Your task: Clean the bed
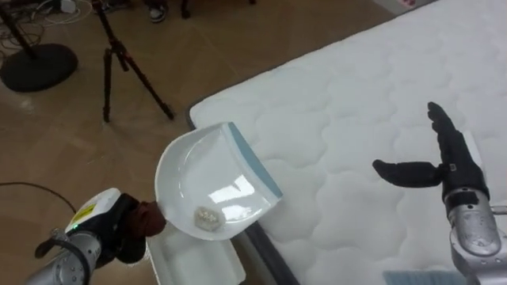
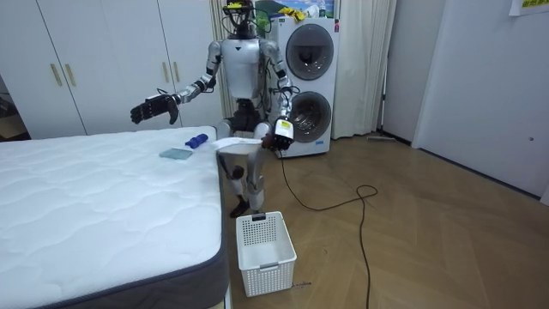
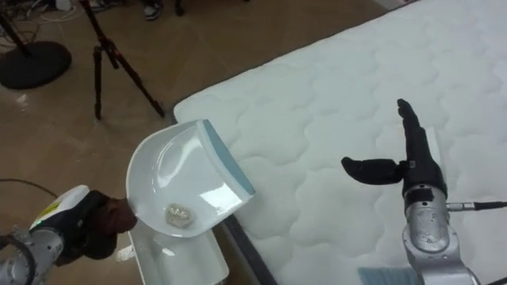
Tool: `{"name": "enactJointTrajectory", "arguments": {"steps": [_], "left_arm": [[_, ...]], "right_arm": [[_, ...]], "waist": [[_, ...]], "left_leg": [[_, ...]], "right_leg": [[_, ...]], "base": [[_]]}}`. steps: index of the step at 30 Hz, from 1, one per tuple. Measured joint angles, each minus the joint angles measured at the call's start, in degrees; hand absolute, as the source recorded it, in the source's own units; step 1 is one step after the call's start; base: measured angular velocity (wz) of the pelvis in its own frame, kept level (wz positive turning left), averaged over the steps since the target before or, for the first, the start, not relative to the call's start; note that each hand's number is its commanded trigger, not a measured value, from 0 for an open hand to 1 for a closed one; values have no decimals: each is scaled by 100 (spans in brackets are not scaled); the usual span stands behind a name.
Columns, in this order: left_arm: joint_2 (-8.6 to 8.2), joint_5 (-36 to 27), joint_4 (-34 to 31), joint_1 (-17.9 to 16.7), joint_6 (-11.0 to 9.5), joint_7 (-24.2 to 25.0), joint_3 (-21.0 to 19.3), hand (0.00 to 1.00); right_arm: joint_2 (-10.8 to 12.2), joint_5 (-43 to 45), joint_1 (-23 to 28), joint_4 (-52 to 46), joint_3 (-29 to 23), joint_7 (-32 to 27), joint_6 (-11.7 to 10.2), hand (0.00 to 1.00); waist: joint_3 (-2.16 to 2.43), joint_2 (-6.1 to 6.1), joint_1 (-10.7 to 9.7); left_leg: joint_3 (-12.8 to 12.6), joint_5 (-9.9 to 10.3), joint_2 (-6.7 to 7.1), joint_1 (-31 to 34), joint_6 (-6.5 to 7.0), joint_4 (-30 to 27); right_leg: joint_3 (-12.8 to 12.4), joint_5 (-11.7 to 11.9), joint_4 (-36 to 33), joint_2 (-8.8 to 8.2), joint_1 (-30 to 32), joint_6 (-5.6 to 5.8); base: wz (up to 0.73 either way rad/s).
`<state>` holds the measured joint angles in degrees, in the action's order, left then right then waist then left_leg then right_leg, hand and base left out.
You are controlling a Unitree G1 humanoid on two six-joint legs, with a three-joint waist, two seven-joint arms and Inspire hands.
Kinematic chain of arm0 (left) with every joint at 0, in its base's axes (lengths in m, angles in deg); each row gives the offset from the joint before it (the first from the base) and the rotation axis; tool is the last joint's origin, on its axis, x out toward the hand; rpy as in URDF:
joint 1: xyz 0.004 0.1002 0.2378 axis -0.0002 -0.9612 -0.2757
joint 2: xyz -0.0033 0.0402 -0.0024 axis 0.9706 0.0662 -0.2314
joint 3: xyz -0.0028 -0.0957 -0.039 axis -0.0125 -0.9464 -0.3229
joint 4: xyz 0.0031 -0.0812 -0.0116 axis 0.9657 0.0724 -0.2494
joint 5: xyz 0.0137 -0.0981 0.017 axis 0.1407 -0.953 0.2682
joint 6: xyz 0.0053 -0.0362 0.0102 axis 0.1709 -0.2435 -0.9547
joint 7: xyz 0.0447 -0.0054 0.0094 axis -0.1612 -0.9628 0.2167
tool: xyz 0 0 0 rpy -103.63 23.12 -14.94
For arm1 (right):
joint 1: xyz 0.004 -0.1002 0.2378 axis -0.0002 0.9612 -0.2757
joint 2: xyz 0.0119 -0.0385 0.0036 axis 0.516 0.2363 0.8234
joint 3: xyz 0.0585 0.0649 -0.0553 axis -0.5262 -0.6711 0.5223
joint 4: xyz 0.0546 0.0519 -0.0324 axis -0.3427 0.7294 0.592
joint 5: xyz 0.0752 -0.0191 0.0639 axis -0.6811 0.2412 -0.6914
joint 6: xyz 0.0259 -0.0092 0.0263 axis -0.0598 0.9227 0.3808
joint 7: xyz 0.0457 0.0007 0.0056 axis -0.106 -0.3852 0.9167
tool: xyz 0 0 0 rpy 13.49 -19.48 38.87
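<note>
- Big white quilted bed [image 1: 380,95]; the robot stands at its corner.
- White slatted plastic basket [image 2: 270,279] on the floor by that corner.
- White plastic dustpan with a blue lip [image 1: 190,170], handle clenched in the left robot hand [image 1: 119,229], above the basket.
- Right robot hand [image 1: 447,162] is released, fingers straight, over the bed.
- Room view: teal-bristled brush on the bed.
- Crumpled pale scrap [image 1: 207,215] lies in the dustpan.

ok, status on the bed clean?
Left hand shut on dustpan handle, off the mattress corner. Right hand open over mattress. Small scrap in the dustpan, white container below. Nothing blocking.
</note>
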<state>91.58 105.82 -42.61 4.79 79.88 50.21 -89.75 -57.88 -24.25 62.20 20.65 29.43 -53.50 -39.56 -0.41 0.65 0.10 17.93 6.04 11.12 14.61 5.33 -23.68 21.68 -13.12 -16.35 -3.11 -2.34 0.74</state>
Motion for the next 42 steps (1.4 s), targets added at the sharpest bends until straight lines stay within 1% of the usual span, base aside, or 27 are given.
{"name": "enactJointTrajectory", "arguments": {"steps": [2, 3, 4, 5, 6, 7, 8, 9, 10, 11, 12, 13, 14, 15, 16, 17, 18, 19, 21, 22, 23, 27, 32, 34, 36, 40, 42], "left_arm": [[2, -38, 0, 4, -1, -7, -3, 100], [4, -38, -1, 17, -8, -17, -3, 100], [9, -38, 0, 32, -11, -17, -2, 100], [29, -22, 0, 86, -18, -17, -4, 100], [59, -12, 0, 143, -51, -17, -4, 100], [69, -13, 1, 175, -62, -16, -4, 100], [85, -22, -6, 204, -96, -15, 2, 100], [82, -28, -6, 214, -121, -15, 15, 100], [84, -22, -5, 238, -128, -15, 33, 100], [93, -20, -3, 263, -133, -16, 43, 100], [107, -20, -5, 301, -143, -16, 41, 100], [110, -17, -17, 317, -152, -18, 38, 100], [131, -19, -22, 364, -159, -19, 39, 100], [144, -19, -21, 398, -156, -19, 39, 100], [146, -24, -21, 402, -156, -19, 39, 100], [147, -26, -21, 421, -155, -19, 40, 100], [166, -23, -22, 431, -153, -18, 35, 100], [172, -23, -21, 429, -152, -18, 27, 100], [191, -11, -21, 430, -142, -14, 20, 100], [201, -11, -21, 433, -143, -14, 20, 100], [204, -11, -18, 433, -140, -14, 22, 100], [231, -8, -10, 439, -121, -27, 35, 100], [233, -20, 74, 459, -30, -28, 35, 100], [235, -28, 236, 472, -28, -35, 38, 100], [236, -10, 431, 475, -28, -35, 37, 100], [235, 48, 567, 488, -44, -35, 39, 100], [239, 60, 808, 642, -71, -79, 53, 100]], "right_arm": [[0, -20, -1, 4, 1, -58, -16, 0], [0, -23, -5, 41, 1, -129, -70, 0], [0, -23, -20, 67, 1, -167, -94, 0], [-1, -10, -52, 128, 2, -221, -113, 0], [12, 53, -46, 172, 0, -267, -112, 0], [27, 86, -11, 176, -2, -289, -110, 0], [64, 105, 29, 189, -6, -292, -107, 0], [87, 108, 14, 179, 0, -248, -107, 0], [93, 111, -8, 177, 4, -214, -106, 0], [125, 117, -21, 179, 61, -164, -74, 0], [140, 117, -5, 206, 76, -98, -41, 0], [141, 118, 4, 238, 75, -89, -29, 0], [147, 117, 7, 308, 76, -91, 19, 0], [180, 117, 7, 379, 77, -96, 33, 0], [197, 117, 8, 405, 78, -98, 38, 0], [206, 118, 8, 428, 79, -121, 39, 0], [206, 118, 7, 430, 80, -133, 37, 0], [205, 119, 6, 431, 79, -137, 25, 0], [206, 145, 6, 428, 79, -119, -26, 0], [206, 154, 6, 428, 80, -104, -36, 0], [203, 188, -2, 427, 78, -89, -60, 0], [204, 310, -4, 428, 91, -75, -112, 0], [203, 300, -172, 614, 77, -75, -121, 0], [202, 299, -252, 757, 77, -74, -130, 0], [203, 303, -349, 947, 78, -71, -140, 0], [203, 341, -393, 1091, 77, -20, -213, 0], [203, 356, -447, 1263, 97, -27, -313, 0]], "waist": [[-5, -9, 30], [-14, -24, 29], [-27, -45, 24], [-40, -65, 22], [-60, -82, -11], [-68, -85, -54], [-71, -106, -73], [-72, -192, 55], [-106, -232, 130], [-109, -170, 156], [-110, -145, 64], [-109, -146, 28], [-107, -150, 13], [-109, -150, 1], [-105, -146, -9], [-106, -146, -36], [-80, -91, -49], [-70, -72, -29], [-53, -45, 28], [-49, -38, 32], [-53, -56, 41], [-51, -58, 29], [-61, -75, 32], [-80, -105, 26], [-107, -157, 30], [-110, -235, 12], [-129, -292, 13]], "left_leg": [[104, -38, 47, 4, 2, -9], [98, -65, 52, 46, 8, -31], [66, -65, 48, 111, 9, -83], [-137, -54, 16, 250, 22, -190], [-635, -15, -171, 396, 41, -297], [-1122, 43, -378, 451, 77, -454], [-2020, 478, -930, 499, 66, -967], [-2397, 996, -1271, 484, -41, -1354], [-2471, 1113, -1278, 488, -52, -1435], [-2339, 1090, -1012, 439, 44, -1356], [-2153, 941, -787, 395, 226, -1156], [-2058, 879, -712, 362, 270, -1050], [-1953, 763, -628, 293, 301, -865], [-1823, 679, -568, 197, 318, -725], [-1744, 653, -529, 151, 322, -669], [-1635, 610, -493, 67, 358, -583], [-1538, 570, -411, -2, 359, -472], [-1501, 562, -386, -34, 357, -429], [-1317, 551, -283, -129, 364, -339], [-1276, 547, -259, -144, 367, -315], [-1193, 529, -238, -174, 385, -267], [-980, 496, -235, -272, 372, -100], [-1052, 541, -273, -228, 307, -105], [-1093, 548, -290, -231, 296, -96], [-1132, 574, -326, -196, 289, -51], [-1133, 572, -334, -45, 289, -74], [-1136, 568, -332, 17, 284, -83]], "right_leg": [[-42, -1, -60, -5, 3, 1], [0, -4, -57, -14, -15, 7], [63, -19, -65, -25, -25, 30], [229, -159, -168, -105, 16, 43], [450, -302, -307, -249, 64, 47], [632, -412, -399, -326, 94, 26], [918, -581, -672, -490, 85, 110], [1010, -738, -1008, -607, 94, 221], [948, -823, -1246, -663, 131, 241], [559, -886, -1674, -757, 354, 228], [79, -878, -1971, -735, 642, 200], [-123, -878, -2043, -674, 791, 201], [-454, -870, -2057, -562, 1085, 202], [-669, -826, -1950, -459, 1278, 181], [-749, -786, -1863, -431, 1340, 183], [-823, -651, -1612, -371, 1391, 153], [-926, -477, -1378, -363, 1471, 139], [-955, -382, -1289, -345, 1485, 136], [-1058, 116, -917, -215, 1387, 105], [-1070, 290, -857, -183, 1330, 94], [-1074, 390, -728, -154, 1249, 86], [-1053, 392, -411, -62, 1029, 79], [-1047, 274, -427, -29, 1063, 31], [-1037, 246, -427, -48, 1054, 15], [-1034, 234, -432, -38, 1108, -7], [-1002, 209, -564, -58, 1302, -47], [-983, 190, -654, -79, 1391, -61]], "base": [[36], [38], [44], [60], [72], [68], [24], [0], [-17], [31], [52], [75], [68], [67], [76], [74], [68], [49], [42], [40], [34], [24], [6], [2], [-2], [1], [0]]}}
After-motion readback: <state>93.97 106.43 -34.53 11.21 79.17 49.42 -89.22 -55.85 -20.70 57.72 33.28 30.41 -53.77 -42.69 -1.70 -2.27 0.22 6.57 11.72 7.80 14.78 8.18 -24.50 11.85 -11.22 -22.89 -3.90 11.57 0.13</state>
